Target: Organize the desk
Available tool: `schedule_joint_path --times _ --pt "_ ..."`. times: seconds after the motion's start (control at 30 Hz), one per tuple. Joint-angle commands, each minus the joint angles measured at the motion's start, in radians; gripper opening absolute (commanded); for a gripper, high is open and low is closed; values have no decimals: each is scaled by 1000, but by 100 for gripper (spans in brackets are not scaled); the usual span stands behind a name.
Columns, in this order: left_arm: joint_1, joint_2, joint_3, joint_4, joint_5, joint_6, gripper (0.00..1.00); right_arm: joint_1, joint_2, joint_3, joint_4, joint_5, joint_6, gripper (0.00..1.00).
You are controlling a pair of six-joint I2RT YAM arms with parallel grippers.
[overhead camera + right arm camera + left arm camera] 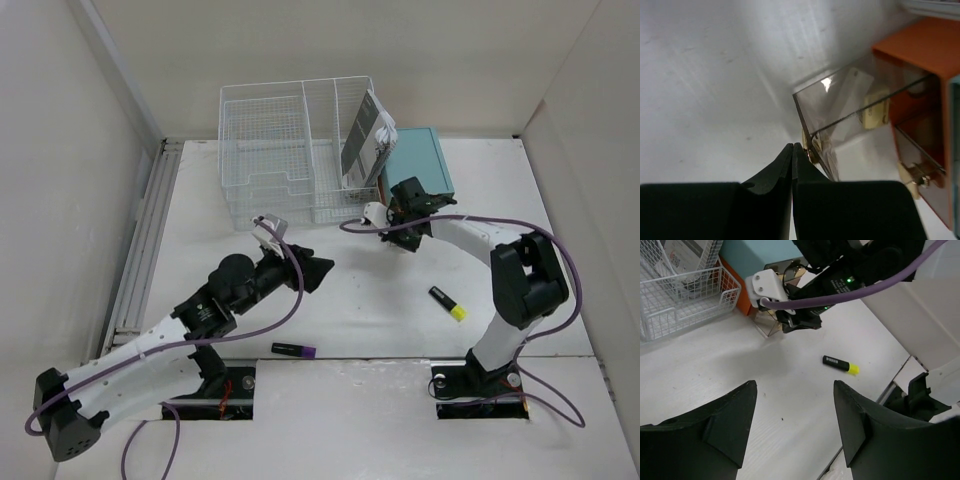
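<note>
The white worktop (380, 320) spreads out in front of the teal drawer box (420, 160). The step in hand appears to be working that box's smoky clear drawer (850, 105). The right gripper (792, 147) is set at the drawer's front corner, its fingers pressed together beside a small brass knob (811, 146). The drawer is best moved straight and level, so that it is not twisted and the box is not dragged. The left gripper (795, 386) is held in front of the white wire rack, its fingers apart and empty. The yellow-tipped highlighter (447, 303), lying well in front of the box, could be fetched by it. Whether the knob is truly pinched cannot be told. The drawer's contents are blurred by glare.
</note>
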Motion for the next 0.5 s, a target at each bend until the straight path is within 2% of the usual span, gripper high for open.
schedule_joint_path --times 0.0,0.3,0.47 --pt "-5 -46 -17 -10 -6 -35 59 14 4 66 154 168 90 5" --pt "-5 -56 -35 -10 -6 -44 62 65 46 47 347 400 104 5" --pt "-5 -65 -44 -10 3 -44 62 83 64 3 458 534 40 7"
